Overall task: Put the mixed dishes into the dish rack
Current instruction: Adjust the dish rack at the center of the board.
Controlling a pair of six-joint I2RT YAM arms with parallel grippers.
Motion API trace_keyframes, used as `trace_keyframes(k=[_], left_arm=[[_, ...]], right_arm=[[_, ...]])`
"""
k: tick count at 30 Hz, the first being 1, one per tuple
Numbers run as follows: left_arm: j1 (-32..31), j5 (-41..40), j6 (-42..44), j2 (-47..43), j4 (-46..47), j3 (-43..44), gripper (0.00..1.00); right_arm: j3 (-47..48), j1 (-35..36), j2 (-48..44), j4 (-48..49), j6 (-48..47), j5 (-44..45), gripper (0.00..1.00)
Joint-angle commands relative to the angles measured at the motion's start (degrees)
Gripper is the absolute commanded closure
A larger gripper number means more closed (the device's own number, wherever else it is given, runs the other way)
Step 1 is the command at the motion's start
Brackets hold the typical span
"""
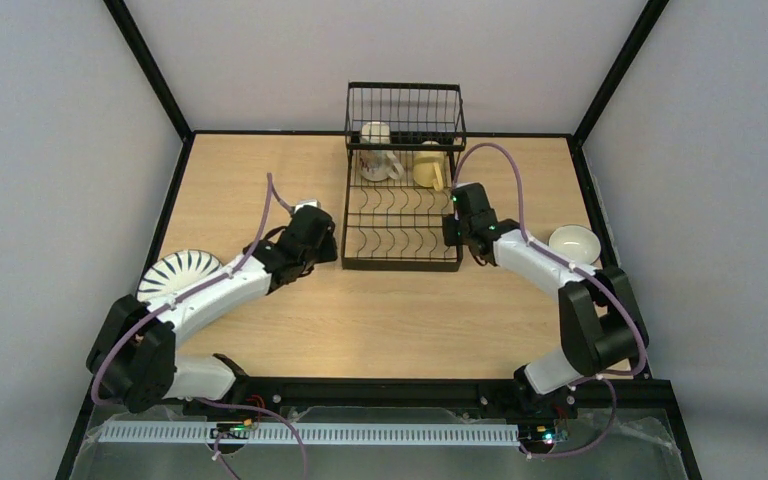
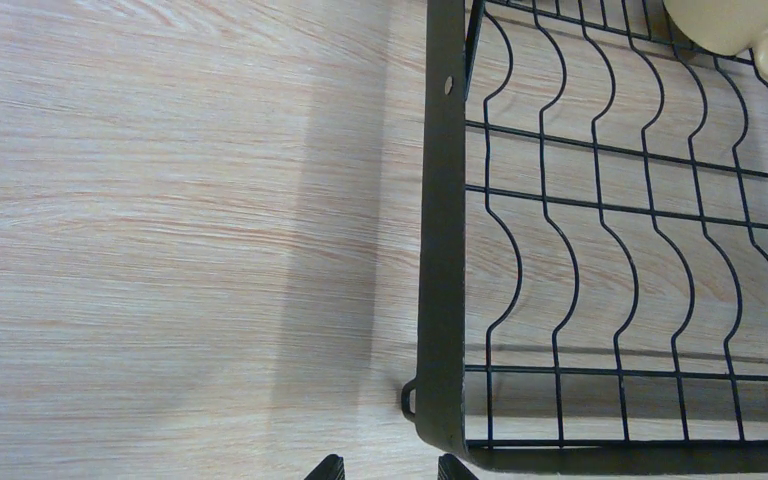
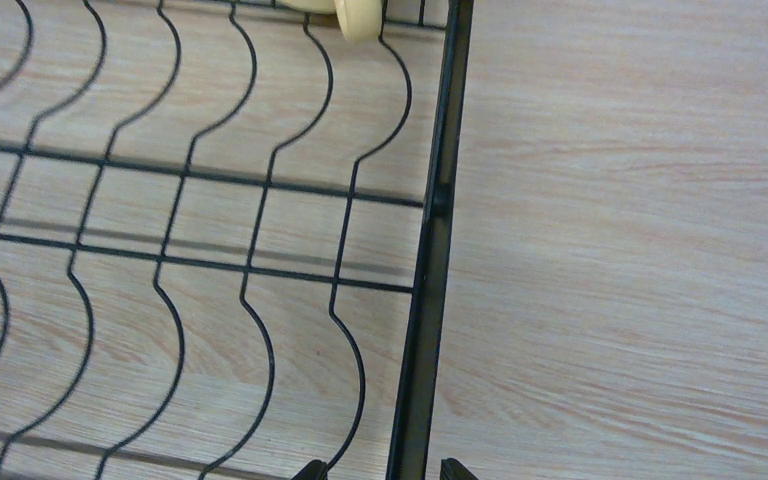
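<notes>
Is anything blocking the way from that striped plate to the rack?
Only the robot's own left arm, which overlaps the striped plate's edge and reaches toward the dish rack. Otherwise bare table; the rack's front slots hold nothing.

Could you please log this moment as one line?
dish rack: two mugs loaded; striped plate: on table; bowl: on table; left claw: open, empty; right claw: open, empty

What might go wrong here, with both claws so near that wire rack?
1. The open left gripper and right gripper hang right at the rack rims. A sideways move could snag the wire and shove the rack, perhaps tipping the yellow mug inside.
2. The striped plate lies partly under the left arm, and the bowl sits beside the right arm. Either arm could knock its dish when it swings.
</notes>
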Motion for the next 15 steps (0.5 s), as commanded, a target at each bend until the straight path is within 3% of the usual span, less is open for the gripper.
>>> trace_keyframes(k=[1,8,15], left_arm=[[-0.01,-1.86,-0.16,-3.36,-3.08,0.64,0.48],[-0.06,-1.55,0.66,-5.59,-4.05,3.38,0.47],[-0.08,3.62,1.58,-3.33,-0.19,5.32,0.44]], right_arm=[[3.34,0.34,-3.84,-3.11,1.02,1.05,0.36],[6.24,0.29,-8.86,-7.42,3.37,4.32,0.34],[6.26,-1.09,-13.76,-13.58,7.74,13.89,0.31]])
